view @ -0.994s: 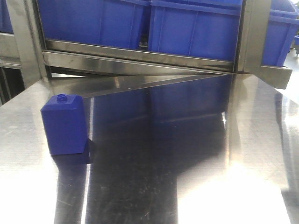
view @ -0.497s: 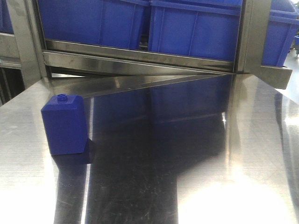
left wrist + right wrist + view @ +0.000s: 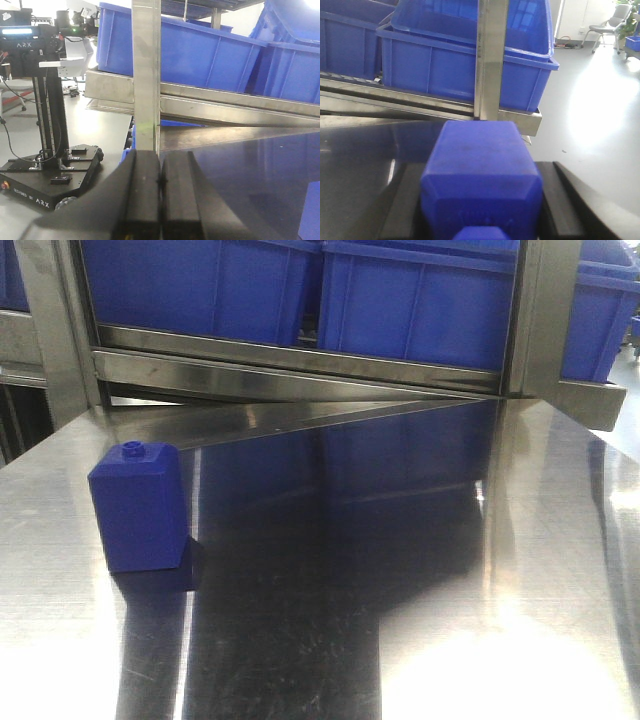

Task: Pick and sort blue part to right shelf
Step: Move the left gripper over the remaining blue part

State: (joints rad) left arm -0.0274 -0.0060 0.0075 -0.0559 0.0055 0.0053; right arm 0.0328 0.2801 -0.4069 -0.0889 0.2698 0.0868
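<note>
Clamping the blue part (image 3: 482,150), right gripper (image 3: 481,172) faces the right shelf (image 3: 490,60) (left gripper (image 3: 160,165) closed).

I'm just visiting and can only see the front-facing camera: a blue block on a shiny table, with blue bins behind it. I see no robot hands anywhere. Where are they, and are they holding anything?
Observer: The right gripper is shut on a blue part, which fills most of its wrist camera.
Visitor: And the other hand?
Observer: The left gripper is shut with nothing in it, and its black fingers are pressed together.
Visitor: Anything else I'm missing?
Observer: In the left wrist view, a wheeled black machine marked ARX stands on the floor, left of a steel post.
</note>
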